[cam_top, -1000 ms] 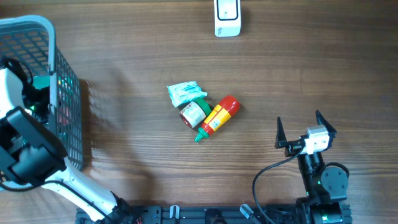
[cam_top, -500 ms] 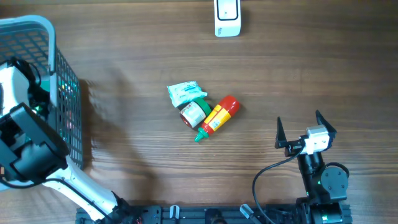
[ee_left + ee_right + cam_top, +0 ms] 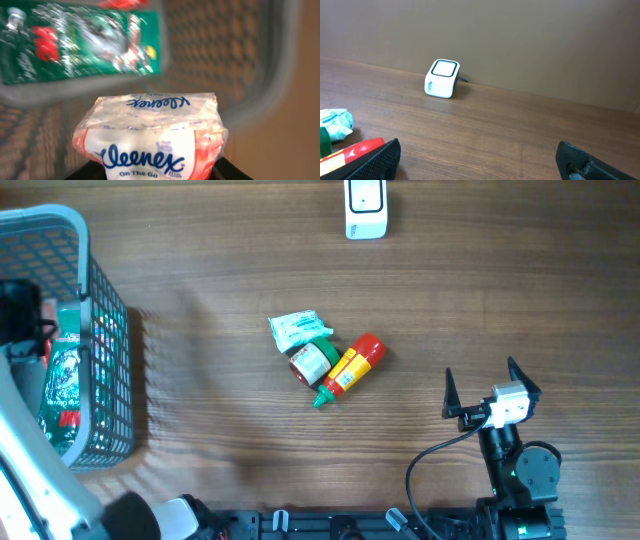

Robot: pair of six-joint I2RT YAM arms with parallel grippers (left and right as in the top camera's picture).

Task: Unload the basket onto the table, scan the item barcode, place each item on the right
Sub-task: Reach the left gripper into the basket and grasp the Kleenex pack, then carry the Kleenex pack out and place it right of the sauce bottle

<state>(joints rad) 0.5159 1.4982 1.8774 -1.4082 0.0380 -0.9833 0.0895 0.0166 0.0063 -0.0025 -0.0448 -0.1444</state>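
1. I have the left gripper (image 3: 152,170) clamped on the white plastic Kleenex tissue pack (image 3: 150,132), over the grey mesh basket (image 3: 108,340).
2. A shiny green foil packet (image 3: 80,45) lies in the basket.
3. My right gripper (image 3: 480,372) stands wide open at the table's near right.
4. The white boxy scanner (image 3: 365,208) sits at the far edge, well apart from the pack.
5. The red sauce bottle (image 3: 352,365), green-lidded jar (image 3: 311,361) and white-green pouch (image 3: 297,328) huddle mid-table.

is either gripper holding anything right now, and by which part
The left gripper holds the Kleenex tissue pack by its near end, the one closest to the wrist camera, above the basket. The right gripper is open and empty.
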